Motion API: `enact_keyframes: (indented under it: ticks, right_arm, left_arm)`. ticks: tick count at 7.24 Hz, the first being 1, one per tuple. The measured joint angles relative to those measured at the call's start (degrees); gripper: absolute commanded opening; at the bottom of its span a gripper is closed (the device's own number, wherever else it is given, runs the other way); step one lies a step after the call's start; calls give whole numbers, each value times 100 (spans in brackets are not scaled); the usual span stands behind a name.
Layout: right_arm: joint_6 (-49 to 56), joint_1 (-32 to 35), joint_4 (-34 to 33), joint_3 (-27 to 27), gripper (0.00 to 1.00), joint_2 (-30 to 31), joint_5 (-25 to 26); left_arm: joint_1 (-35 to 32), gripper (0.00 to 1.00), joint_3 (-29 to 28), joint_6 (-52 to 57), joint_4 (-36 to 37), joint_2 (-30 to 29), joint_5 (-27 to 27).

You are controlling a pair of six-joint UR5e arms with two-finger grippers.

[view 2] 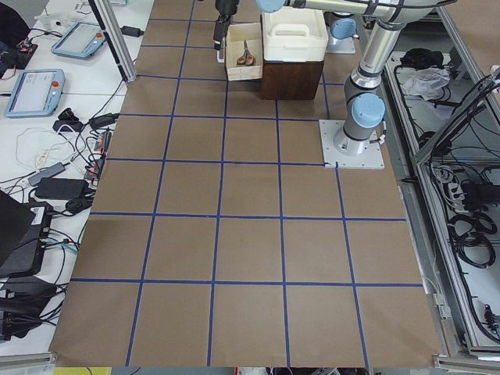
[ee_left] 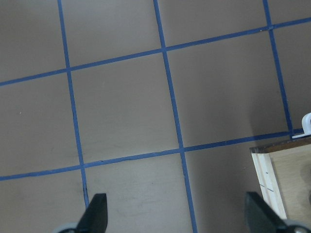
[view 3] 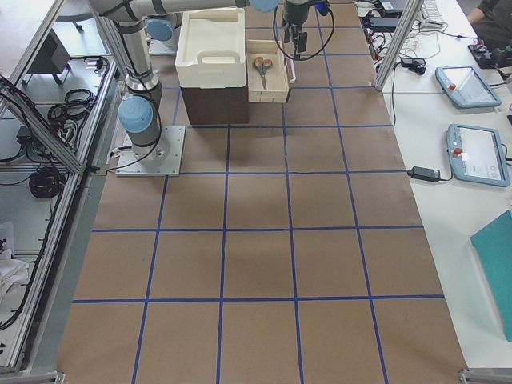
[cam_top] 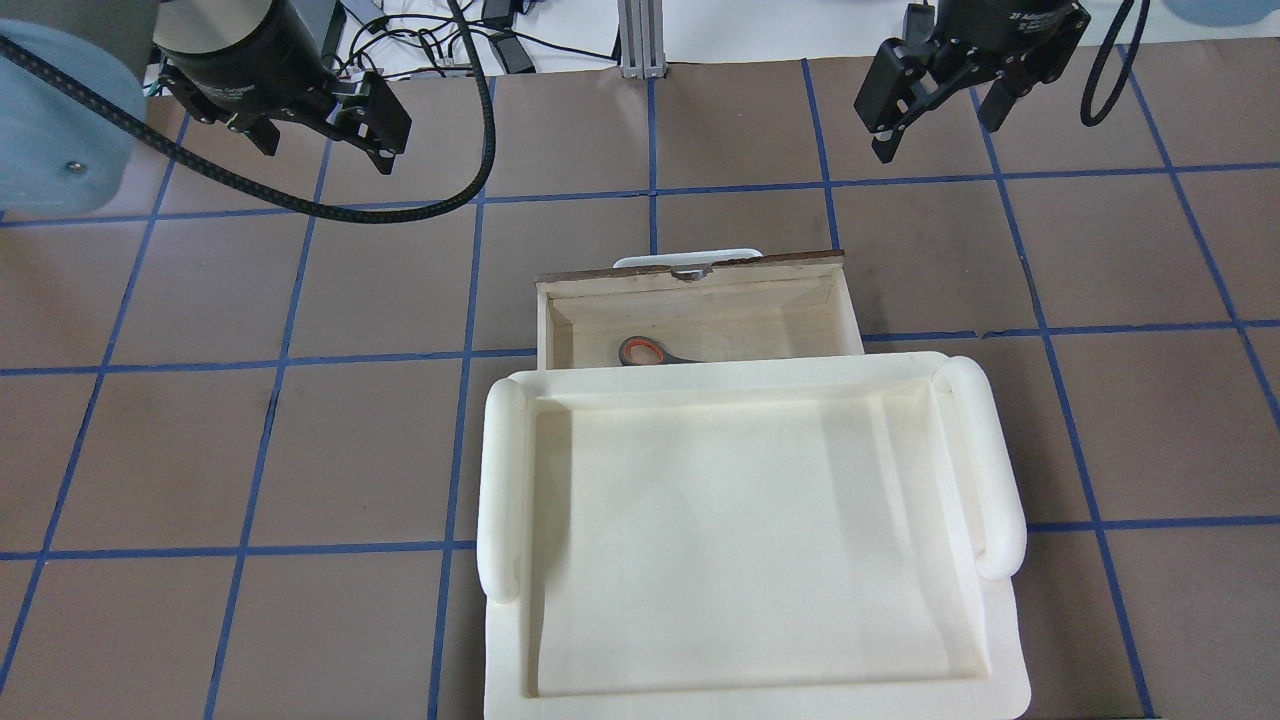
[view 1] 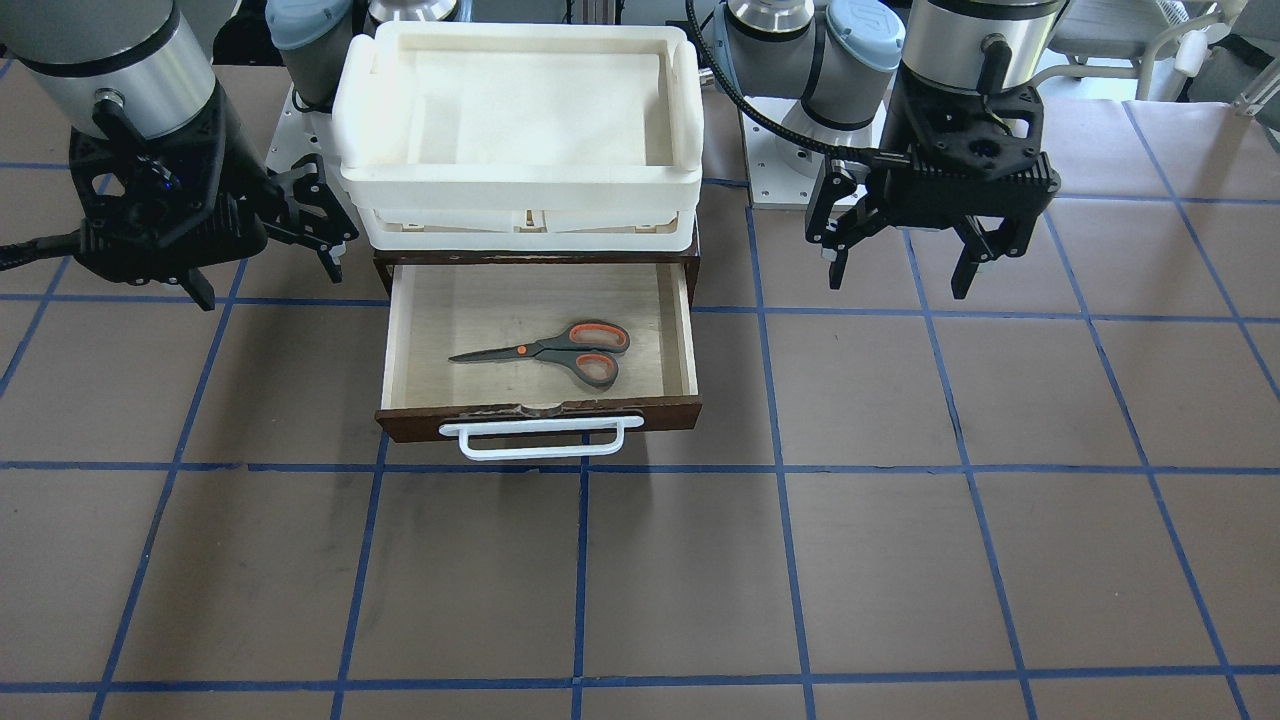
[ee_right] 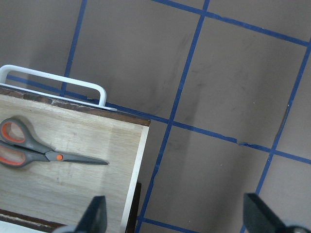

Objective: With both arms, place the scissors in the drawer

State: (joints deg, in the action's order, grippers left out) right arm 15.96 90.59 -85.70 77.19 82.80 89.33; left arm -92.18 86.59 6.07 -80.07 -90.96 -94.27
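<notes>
The scissors [view 1: 560, 352] lie flat inside the open drawer [view 1: 690, 340], blades pointing to the view's left. The drawer's white bar handle [view 1: 540, 438] faces the front camera. In the overhead view only an orange-red loop of the scissors [cam_top: 643, 351] shows in the drawer [cam_top: 690, 285]. My left gripper [view 1: 900, 280] is open and empty, hovering beside the drawer [ee_left: 265, 170]. My right gripper [view 1: 268, 280] is open and empty on the other side. The right wrist view shows the scissors [ee_right: 29, 150] in the drawer [ee_right: 138, 165], with my right gripper [ee_right: 176, 218] off over the table.
A cream-white plastic tray [view 1: 520, 185] sits on top of the dark-brown cabinet and hides the drawer's back part in the overhead view [cam_top: 505, 470]. Brown paper with blue tape lines covers the table [view 1: 900, 560].
</notes>
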Motion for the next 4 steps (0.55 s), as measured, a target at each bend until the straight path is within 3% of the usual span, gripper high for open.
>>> enact_keyframes:
  ticks: [4]
  right_arm:
    - [-113,2,-56,9,100,7,20]
  left_arm:
    - [88,100,218,-486,9,3,169]
